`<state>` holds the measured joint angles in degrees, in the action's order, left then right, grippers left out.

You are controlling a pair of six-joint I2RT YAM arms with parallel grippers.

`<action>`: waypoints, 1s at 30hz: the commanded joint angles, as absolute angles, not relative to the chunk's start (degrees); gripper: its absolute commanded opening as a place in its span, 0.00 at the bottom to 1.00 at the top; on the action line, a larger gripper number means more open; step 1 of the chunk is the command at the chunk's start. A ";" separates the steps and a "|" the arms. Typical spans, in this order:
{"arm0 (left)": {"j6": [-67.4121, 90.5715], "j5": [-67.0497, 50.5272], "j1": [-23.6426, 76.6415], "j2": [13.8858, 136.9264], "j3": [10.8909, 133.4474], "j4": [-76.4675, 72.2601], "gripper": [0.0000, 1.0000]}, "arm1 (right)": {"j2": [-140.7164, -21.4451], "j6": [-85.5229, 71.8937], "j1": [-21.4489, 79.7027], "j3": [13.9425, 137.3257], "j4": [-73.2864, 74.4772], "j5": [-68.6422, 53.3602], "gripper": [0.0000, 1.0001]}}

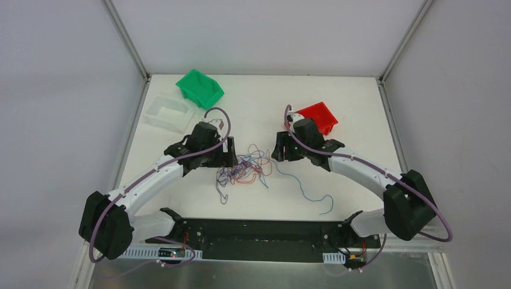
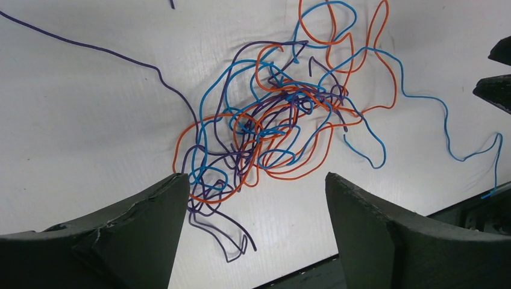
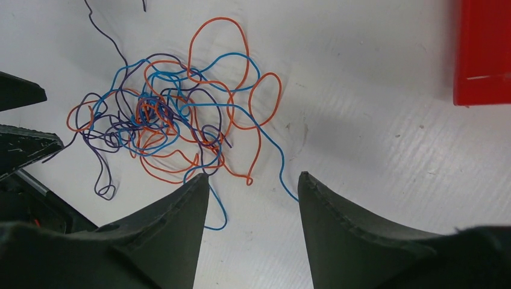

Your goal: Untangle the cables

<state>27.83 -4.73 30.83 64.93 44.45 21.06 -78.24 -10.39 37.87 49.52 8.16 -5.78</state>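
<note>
Cables [image 1: 244, 170] lie tangled; left gripper [image 2: 254, 176] spread wide, right gripper [image 3: 253, 174] spread, both empty.

Orange, blue, purple cables [image 2: 283, 114]; green bin [image 1: 200, 88], red bin [image 1: 318, 117]; white table [image 1: 256, 102].

obstacles: cables [image 1: 244, 170] mid-table; red bin [image 1: 319, 117], green bin [image 1: 200, 88] behind | passage: table [image 1: 259, 102] between bins

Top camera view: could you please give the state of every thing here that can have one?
cables: tangled in one knot, loose ends trailing out, not gripped.
left gripper: open, holds nothing.
right gripper: open, holds nothing.
green bin: open side up, empty.
clear bin: open side up, empty.
red bin: open side up, partly hidden.
</note>
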 commanded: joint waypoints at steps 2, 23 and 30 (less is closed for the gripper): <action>27.07 -7.63 31.46 68.05 46.13 19.34 0.85 | -83.25 -7.40 38.79 53.26 6.37 -6.43 0.54; 26.49 -9.92 31.46 72.39 47.76 19.33 0.82 | -95.57 -5.78 44.65 54.14 10.77 8.24 0.37; 26.65 -11.11 31.46 75.53 48.83 19.34 0.82 | -96.96 -5.61 46.25 55.24 11.05 8.83 0.24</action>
<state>27.38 -9.61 30.83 73.89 46.52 19.88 -96.03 -6.07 45.56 53.80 9.39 7.29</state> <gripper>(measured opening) 0.825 0.289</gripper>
